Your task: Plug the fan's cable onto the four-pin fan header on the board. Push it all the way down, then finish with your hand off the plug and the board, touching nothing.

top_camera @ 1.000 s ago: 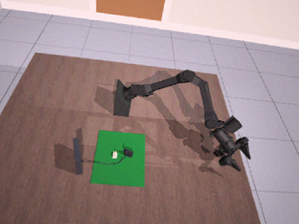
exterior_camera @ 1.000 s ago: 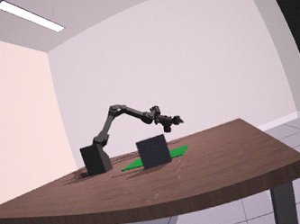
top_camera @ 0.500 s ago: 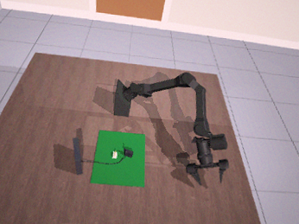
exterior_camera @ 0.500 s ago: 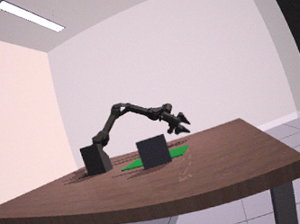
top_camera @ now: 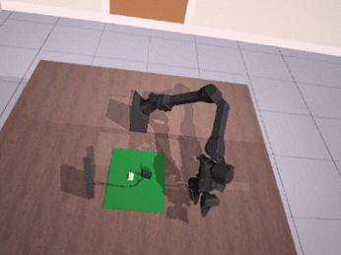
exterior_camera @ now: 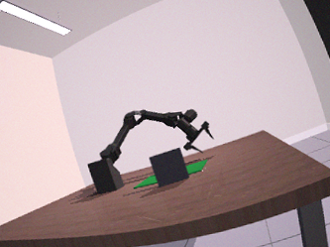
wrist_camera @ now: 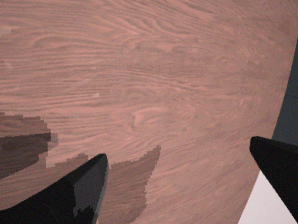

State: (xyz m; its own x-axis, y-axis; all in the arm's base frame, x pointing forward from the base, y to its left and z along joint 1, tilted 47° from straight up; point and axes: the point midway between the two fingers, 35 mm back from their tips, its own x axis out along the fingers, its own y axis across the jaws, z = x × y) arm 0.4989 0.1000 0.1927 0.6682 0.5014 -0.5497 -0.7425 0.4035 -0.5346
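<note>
The green board (top_camera: 135,200) (exterior_camera: 197,167) lies flat on the table. A small white header (top_camera: 131,176) stands near its middle. A small black block (top_camera: 146,173), apparently the plug, is just right of the header and apart from it in the top view. The thin dark cable (top_camera: 119,186) curves from the fan (top_camera: 88,177) (exterior_camera: 169,167), a dark upright slab left of the board, to this block. My gripper (top_camera: 200,208) (exterior_camera: 207,145) (wrist_camera: 180,152) is wide open and empty, above the table right of the board. The wrist view shows neither plug nor header; pin details are too small to see.
The arm's base (top_camera: 139,120) (exterior_camera: 104,176) stands behind the board in the top view. The fan slab hides part of the board in the exterior view. The brown table's edge (exterior_camera: 261,198) shows there, and a table edge also shows at the right of the wrist view.
</note>
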